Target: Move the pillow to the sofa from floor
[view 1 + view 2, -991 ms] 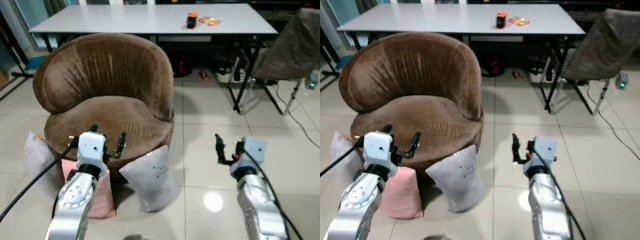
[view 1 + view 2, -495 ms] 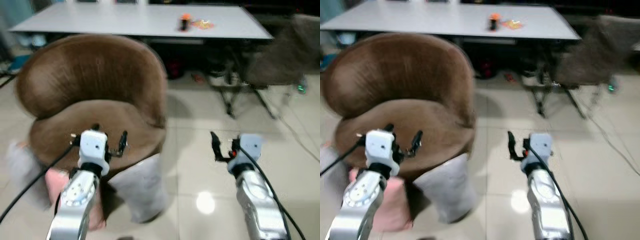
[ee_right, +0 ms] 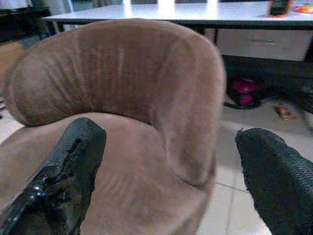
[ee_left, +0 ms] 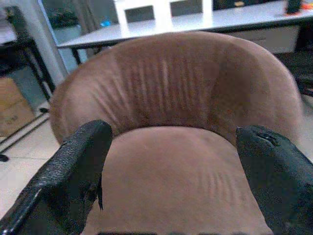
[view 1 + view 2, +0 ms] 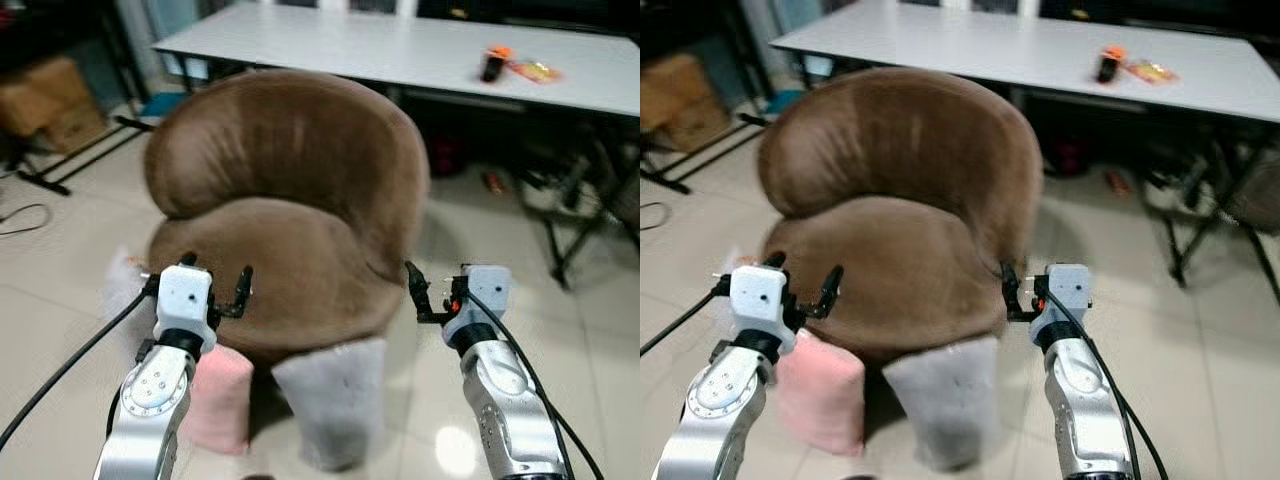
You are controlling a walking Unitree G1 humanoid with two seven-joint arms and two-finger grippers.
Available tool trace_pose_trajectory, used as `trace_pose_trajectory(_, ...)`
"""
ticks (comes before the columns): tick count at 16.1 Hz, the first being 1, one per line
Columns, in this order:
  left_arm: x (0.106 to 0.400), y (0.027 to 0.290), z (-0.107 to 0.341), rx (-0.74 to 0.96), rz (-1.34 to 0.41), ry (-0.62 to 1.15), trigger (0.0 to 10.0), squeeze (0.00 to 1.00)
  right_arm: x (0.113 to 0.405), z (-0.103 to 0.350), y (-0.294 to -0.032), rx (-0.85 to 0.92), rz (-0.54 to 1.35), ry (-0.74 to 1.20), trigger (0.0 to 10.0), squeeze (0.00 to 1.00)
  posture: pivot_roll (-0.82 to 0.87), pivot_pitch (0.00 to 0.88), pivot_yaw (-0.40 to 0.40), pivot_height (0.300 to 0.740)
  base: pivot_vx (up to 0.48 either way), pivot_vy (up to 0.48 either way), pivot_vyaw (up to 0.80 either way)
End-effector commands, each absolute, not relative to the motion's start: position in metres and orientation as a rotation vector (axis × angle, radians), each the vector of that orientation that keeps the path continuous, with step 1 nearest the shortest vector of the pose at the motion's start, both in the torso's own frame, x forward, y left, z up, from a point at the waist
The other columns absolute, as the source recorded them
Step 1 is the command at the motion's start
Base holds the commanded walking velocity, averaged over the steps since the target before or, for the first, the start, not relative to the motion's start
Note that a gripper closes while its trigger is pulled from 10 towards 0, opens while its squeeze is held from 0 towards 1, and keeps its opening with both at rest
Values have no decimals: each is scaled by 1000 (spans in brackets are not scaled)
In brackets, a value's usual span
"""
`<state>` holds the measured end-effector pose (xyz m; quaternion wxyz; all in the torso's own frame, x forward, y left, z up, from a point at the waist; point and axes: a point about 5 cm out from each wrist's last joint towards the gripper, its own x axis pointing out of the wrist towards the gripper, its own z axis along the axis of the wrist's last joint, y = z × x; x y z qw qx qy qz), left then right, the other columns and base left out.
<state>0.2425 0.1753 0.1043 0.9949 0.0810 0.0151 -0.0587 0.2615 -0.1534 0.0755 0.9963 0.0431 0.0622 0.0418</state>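
- Pillow, grey (image 5: 335, 400): on floor (image 5: 60, 300), upright, long axis vertical, leaning on sofa (image 5: 290, 230) front; pink pillow (image 5: 218, 398) just beside.
- Left gripper (image 5: 212, 288) & right gripper (image 5: 412, 290): fingers spread, empty, raised near sofa seat.

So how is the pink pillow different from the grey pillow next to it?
The pink pillow is pink, while the grey pillow is pale grey with a few tiny dark marks. The pink pillow stands toward the robot's left, just below the left gripper; the grey pillow stands more to the middle, below the front of the brown sofa. Both stand upright on the tiled floor, leaning against the sofa's base.
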Motion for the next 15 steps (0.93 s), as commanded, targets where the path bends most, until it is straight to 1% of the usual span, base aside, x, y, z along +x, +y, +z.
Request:
trace_pose_trajectory(1,243,179,104,181,-115,34,10000,753,262,74,-152,101,81,129,10000,0,37,20,1,740,304,0,0)
trace_pose_trajectory(7,243,178,103,187,-126,33,10000,753,261,72,-153,80,86,132,10000,0,36,9,2,740,303,0,0)
trace_pose_trajectory(9,242,178,103,181,-124,30,10000,753,260,71,-153,103,92,134,10000,0,40,6,2,740,293,0,0)
trace_pose_trajectory(11,240,178,103,166,-116,26,10000,745,259,72,-154,139,97,125,10000,0,42,2,0,740,0,0,0)
trace_pose_trajectory(13,237,179,100,175,-100,26,10000,714,258,68,-153,143,104,146,10000,0,39,0,-3,725,0,0,0)
trace_pose_trajectory(14,237,179,100,175,-100,26,10000,714,258,68,-153,143,104,146,10000,0,39,0,-3,725,0,0,0)
trace_pose_trajectory(15,236,179,98,185,-107,20,10000,710,257,67,-154,142,103,152,10000,0,37,0,-5,715,0,0,0)
